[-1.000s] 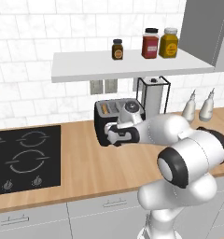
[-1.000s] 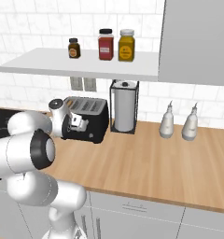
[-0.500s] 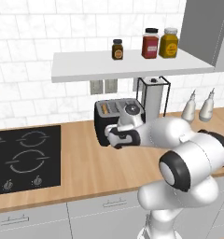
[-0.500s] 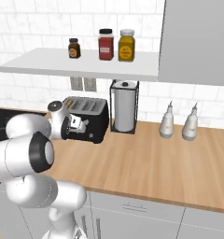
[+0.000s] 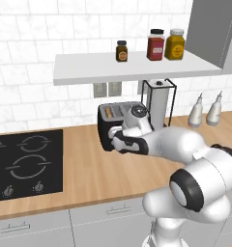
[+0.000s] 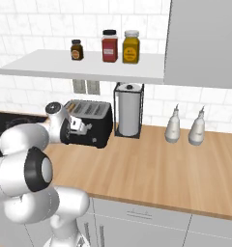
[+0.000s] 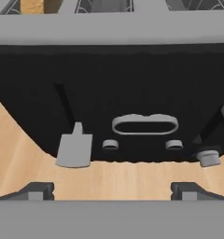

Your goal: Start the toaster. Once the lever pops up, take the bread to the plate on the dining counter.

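Toaster (image 7: 132,93) front, grey lever (image 7: 74,149) close-up.

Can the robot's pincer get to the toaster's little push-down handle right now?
Probably yes. The pincer is open and right at the front of the toaster. The grey lever sits just ahead of the fingertips, a bit to one side, with nothing between them.

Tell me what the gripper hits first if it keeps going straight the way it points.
Most likely the black front face of the toaster, close ahead of the open gripper, around its oval handle and small knobs; exact depth is unclear.
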